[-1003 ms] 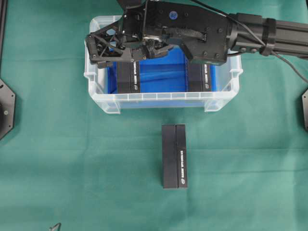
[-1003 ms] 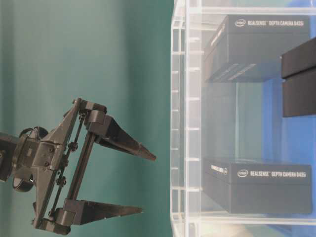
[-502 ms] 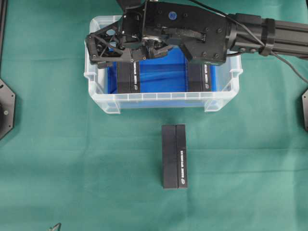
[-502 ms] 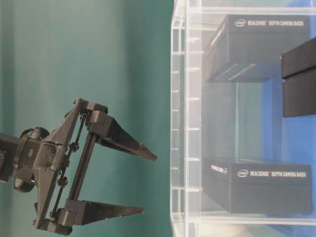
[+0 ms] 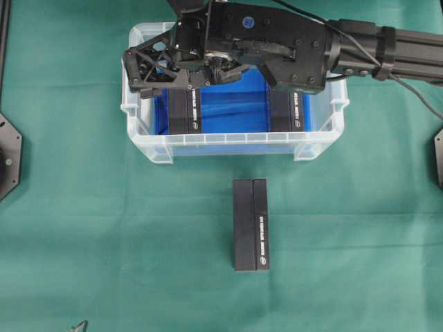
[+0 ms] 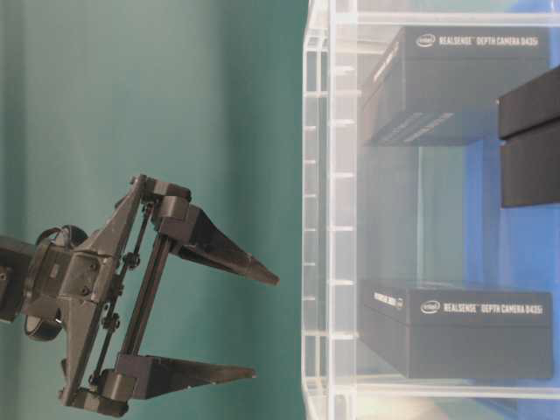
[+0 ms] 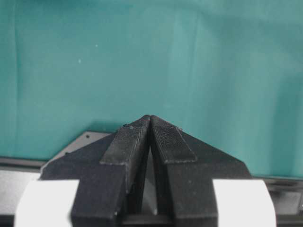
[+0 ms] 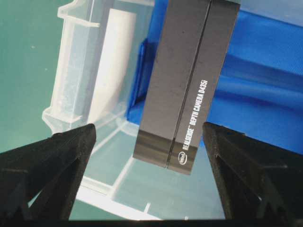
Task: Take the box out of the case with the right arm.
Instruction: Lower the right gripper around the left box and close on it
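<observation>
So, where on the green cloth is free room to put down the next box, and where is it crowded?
Bare cloth lies left and right of the box on the table, and also between it and the case. The case is crowded: two boxes stand inside, with the right gripper open over the left one.

green cloth (image 5: 104,242), black mounts (image 5: 8,155)

Table-level view: both boxes in the case (image 6: 319,210) carry white print, an Intel logo followed by "REALSENSE DEPTH CAMERA D435i", on the upper box (image 6: 464,83) and the lower box (image 6: 459,328).

Right wrist view: the box (image 8: 187,80) by the case's left wall reads "REALSENSE DEPTH CAMERA D435i" along its side, with the Intel logo at its near end.

Overhead view: print on the boxes is too small to read.
</observation>
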Controlling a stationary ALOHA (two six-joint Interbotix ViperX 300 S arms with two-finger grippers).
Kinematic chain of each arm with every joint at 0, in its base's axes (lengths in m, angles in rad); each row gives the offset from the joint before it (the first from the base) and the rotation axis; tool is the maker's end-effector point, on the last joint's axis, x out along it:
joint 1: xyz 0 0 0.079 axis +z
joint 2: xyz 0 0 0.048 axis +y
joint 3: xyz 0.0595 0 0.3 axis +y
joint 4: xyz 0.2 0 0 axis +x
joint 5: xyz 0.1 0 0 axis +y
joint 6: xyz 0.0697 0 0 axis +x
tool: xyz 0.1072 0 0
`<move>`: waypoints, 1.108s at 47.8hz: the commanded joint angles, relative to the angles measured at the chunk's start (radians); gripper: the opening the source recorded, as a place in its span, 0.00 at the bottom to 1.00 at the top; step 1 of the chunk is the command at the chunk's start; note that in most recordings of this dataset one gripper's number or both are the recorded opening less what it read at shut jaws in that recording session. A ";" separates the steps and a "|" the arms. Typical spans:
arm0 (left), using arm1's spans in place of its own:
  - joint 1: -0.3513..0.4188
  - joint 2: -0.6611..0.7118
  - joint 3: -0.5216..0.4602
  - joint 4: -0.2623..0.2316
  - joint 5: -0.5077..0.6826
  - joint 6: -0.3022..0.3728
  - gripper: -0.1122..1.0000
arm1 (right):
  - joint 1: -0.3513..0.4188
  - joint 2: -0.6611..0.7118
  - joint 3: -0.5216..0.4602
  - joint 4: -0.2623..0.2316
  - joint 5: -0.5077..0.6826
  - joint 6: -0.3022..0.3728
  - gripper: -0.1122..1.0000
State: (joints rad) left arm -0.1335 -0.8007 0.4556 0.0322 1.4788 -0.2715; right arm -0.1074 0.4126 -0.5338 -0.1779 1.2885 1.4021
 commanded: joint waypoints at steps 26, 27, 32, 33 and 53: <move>0.002 0.005 -0.011 0.003 -0.003 -0.005 0.10 | -0.008 0.012 0.046 -0.003 -0.040 -0.005 0.96; 0.002 0.005 -0.011 0.002 -0.003 -0.005 0.10 | -0.008 0.014 0.051 -0.005 -0.046 -0.005 0.96; 0.002 0.005 -0.011 0.002 -0.003 -0.006 0.10 | -0.012 0.023 0.077 -0.005 -0.081 -0.005 0.96; 0.002 0.003 -0.011 0.003 -0.003 -0.006 0.10 | -0.014 0.026 0.086 -0.005 -0.092 -0.003 0.96; 0.002 0.003 -0.011 0.002 -0.003 -0.008 0.10 | -0.032 0.067 0.166 0.002 -0.199 -0.002 0.96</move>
State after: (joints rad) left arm -0.1335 -0.7992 0.4541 0.0307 1.4772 -0.2777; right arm -0.1396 0.5001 -0.3620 -0.1779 1.1014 1.4021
